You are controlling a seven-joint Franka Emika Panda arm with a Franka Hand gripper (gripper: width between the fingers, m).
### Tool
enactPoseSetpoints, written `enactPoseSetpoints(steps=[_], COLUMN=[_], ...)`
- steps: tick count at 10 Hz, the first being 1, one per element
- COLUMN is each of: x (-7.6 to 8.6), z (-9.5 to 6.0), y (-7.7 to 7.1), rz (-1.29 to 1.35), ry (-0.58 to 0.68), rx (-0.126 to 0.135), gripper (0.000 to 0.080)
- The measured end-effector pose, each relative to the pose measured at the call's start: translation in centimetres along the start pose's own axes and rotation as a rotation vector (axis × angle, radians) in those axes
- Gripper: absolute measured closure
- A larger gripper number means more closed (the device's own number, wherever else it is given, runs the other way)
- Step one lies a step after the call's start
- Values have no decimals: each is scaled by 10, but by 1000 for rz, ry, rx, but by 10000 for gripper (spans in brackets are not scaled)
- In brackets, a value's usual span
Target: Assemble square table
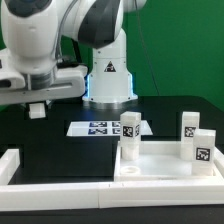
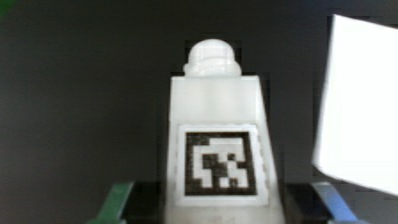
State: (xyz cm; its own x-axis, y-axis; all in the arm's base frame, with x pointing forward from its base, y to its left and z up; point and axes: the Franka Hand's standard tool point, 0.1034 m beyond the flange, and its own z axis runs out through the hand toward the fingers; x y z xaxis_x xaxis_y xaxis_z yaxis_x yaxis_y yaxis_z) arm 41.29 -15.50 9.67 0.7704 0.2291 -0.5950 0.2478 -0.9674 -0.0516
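Fingers point(image 2: 121, 205) of the gripper point(image 2: 217, 208) stand on either side of a white leg post point(image 2: 217, 120), clamped on its upper end. In the wrist view the post fills the middle of the picture: a squared white body, a black-and-white tag on the face toward the camera, and a rounded white screw tip at the far end. Beyond it is dark table, with a white part cut off at the picture's edge; which part it is cannot be told.

In the exterior view the arm point(image 1: 45, 50) hangs over the exterior view's left of the black table point(image 1: 50, 135), and its gripper is hidden behind the wrist housing, so only the held post's lower end is seen there. The marker board point(image 1: 100, 127) lies flat on the table, far from the camera, in front of the arm's base point(image 1: 108, 75). Near the exterior view's right lies the square tabletop point(image 1: 150, 165), a white slab with a raised rim. Three tagged leg posts stand upright at it: one point(image 1: 129, 130) at its far left corner, one point(image 1: 189, 126) at the far right, one point(image 1: 203, 150) nearer on the right. A low white border wall point(image 1: 60, 188) runs along the near edge.
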Motion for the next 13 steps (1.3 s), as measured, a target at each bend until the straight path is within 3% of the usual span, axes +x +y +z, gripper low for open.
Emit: enactPoseSetpoints(steps=[1,2,3,4,7,8,9,10,11,12,13], x=[13,20,26,32,34,44,58,76,88,97,102], z=[-34,-63,-82,-84,-83,-91,-105,-129,-155,-174,-180], y=[-14,-23,-28,-23,-24,-39,-55,-59,-54,-53,-49], rz=[4,49,73,58,74,98,127,137,151,194,173], ry=[94,137,189,278,428,518,574,621,690,738,820], rx=[17,15,28,10,-7,-12,-16,-42,-71,-83,-119], gripper=[510,510,510,509,509,509,509,509,509,509,509])
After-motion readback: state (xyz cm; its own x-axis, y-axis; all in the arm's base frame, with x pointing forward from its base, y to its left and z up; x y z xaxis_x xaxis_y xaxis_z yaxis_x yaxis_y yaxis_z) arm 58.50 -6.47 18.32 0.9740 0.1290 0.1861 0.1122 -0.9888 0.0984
